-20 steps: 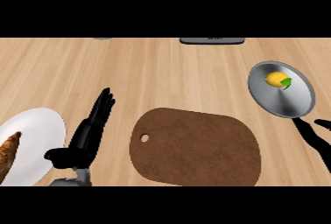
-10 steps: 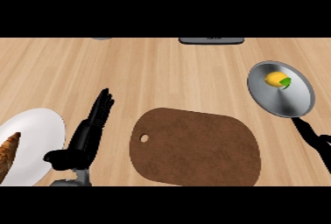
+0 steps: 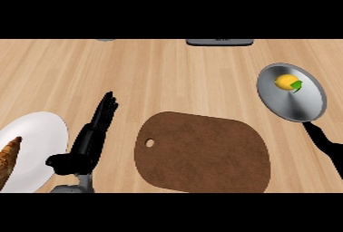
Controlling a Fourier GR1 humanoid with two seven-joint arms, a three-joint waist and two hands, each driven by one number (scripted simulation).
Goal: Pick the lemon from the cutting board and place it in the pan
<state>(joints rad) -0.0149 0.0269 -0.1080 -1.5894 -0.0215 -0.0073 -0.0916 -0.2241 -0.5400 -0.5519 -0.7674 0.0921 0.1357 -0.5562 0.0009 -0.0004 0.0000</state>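
item: small yellow lemon with a green leaf [image 3: 288, 82]. location: inside the round grey metal pan [image 3: 305, 106], far right of the light wooden counter [image 3: 167, 77], sitting toward the pan's far side, upright, clear of the rim. the pan's black handle [image 3: 326, 146] runs toward the near right edge.

item: dark brown rounded cutting board with a small hanging hole [image 3: 201, 152]. location: near centre of the counter. nothing lies on it.

task status, as judged: the pick and the place both appear done, since the lemon rests in the pan and the board holds nothing. nothing further seems left beyond drawing the arms back.

item: left hand [image 3: 90, 138]. location: near left, between the board and the white round plate [image 3: 40, 136]. condition: released, fingers straight and pointing away, grasping nothing, resting.

item: right hand. not visible in this view; only the pan's handle shows at the near right, so its state goes unrecorded.

item: brown elongated food [image 3: 8, 154] on the white plate, at the near left edge. partly cut off; kind cannot be told.

item: dark grey objects [image 3: 220, 42] at the far edge, cut off.
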